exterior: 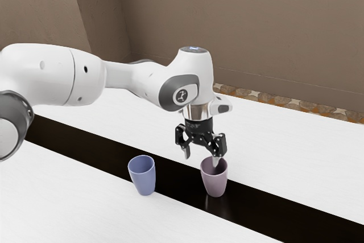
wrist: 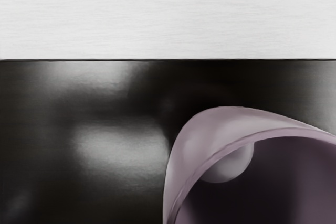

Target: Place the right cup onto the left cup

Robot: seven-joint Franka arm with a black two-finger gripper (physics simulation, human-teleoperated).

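In the exterior view my gripper (exterior: 201, 156) stands open just above the mauve cup (exterior: 215, 182), off toward that view's left. One fingertip overlaps the mouth of this upright cup; whether it dips inside, I cannot tell. The other fingertip hangs outside, on the side toward the blue cup (exterior: 144, 178), which is upright too and apart from the gripper. Seen from the wrist, the mauve cup (wrist: 197, 142) has its rim and dark inside close under my hand, with a pale rounded shape at the inner wall.
A glossy black strip (exterior: 177, 182) runs across the white table (exterior: 284, 140), with the mauve cup standing on it. The blue cup is near the strip's front edge. Brown walls (exterior: 244, 27) rise behind the table.
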